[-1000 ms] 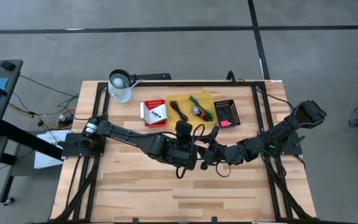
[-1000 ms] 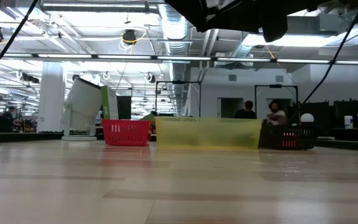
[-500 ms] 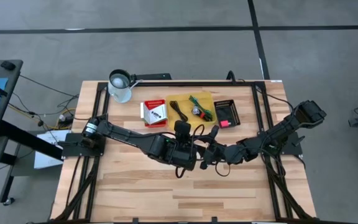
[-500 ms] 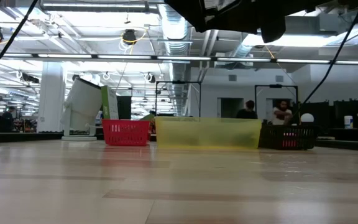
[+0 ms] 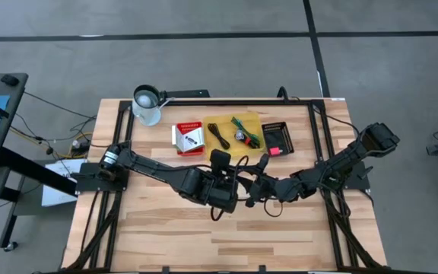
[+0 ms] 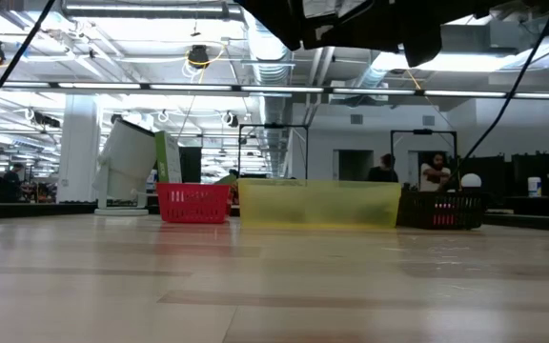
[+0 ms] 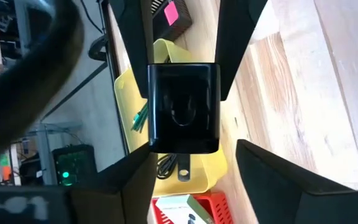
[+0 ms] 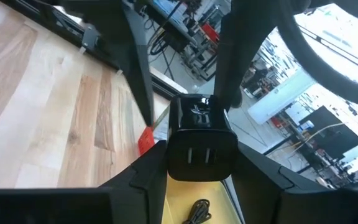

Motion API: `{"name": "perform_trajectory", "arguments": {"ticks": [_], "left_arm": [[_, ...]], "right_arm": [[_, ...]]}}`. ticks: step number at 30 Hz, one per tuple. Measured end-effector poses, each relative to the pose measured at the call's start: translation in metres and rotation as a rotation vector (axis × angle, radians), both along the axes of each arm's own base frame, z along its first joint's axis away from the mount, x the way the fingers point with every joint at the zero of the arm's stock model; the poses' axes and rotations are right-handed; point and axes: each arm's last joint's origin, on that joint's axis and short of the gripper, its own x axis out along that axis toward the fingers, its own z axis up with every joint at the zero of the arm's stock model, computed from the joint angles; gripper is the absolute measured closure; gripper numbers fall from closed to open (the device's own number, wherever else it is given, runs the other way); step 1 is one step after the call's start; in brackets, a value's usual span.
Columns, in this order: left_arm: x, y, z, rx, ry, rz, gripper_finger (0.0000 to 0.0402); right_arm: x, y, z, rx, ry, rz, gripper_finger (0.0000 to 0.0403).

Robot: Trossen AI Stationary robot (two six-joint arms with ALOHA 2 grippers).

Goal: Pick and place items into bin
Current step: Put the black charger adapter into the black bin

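Observation:
Above the table's middle, my two grippers meet tip to tip around a small black block point(image 7: 184, 106), which has two slots on one face point(image 8: 202, 155). My right gripper point(image 8: 202, 163) comes from the right and is shut on the block. My left gripper point(image 7: 194, 149) comes from the left and is open, with a finger on either side of the block's other end. At the far edge, black cords, a bundled green cable and a silvery piece lie in the yellow tray point(image 5: 234, 131). White packets lie in the red basket point(image 5: 188, 137), and a pink piece in the black basket point(image 5: 276, 135). My right gripper pinches the black block between its two fingers point(image 8: 154, 162), one on each side face point(image 8: 174, 146). The fingers lie about level and come from the table's right. The block is lifted clear of the table. My left gripper's fingers point(image 7: 129, 174) flank the block's other end; I cannot tell whether they touch it.
A white cup point(image 5: 147, 105) stands at the far left corner. The red basket point(image 6: 193, 202), yellow tray point(image 6: 317, 205) and black basket point(image 6: 441, 210) line the far edge. Bare wood point(image 5: 226, 236) stretches along the near half. People stand in the room behind.
My left arm has drawn back a little toward the table's left and near edge. My right arm has kept still.

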Motion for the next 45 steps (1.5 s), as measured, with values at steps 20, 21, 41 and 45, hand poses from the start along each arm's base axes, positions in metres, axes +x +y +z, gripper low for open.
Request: {"name": "perform_trajectory", "arguments": {"ticks": [20,21,41,45], "left_arm": [[-0.027,-0.003,-0.002,0.140,0.016,0.193,0.0140],[-0.029,-0.002,-0.002,0.150,0.024,0.206,0.0140],[-0.053,0.010,0.030,0.100,-0.044,0.268,0.0140],[-0.060,0.013,0.041,0.082,-0.077,0.270,0.0140]], "right_arm": [[0.000,-0.001,-0.001,-0.021,0.013,-0.023,0.0263],[0.000,-0.001,-0.001,-0.029,0.021,-0.026,0.0263],[-0.025,-0.063,0.021,-0.024,0.157,-0.277,0.0262],[-0.038,-0.086,0.024,0.014,0.212,-0.365,0.0262]]}}
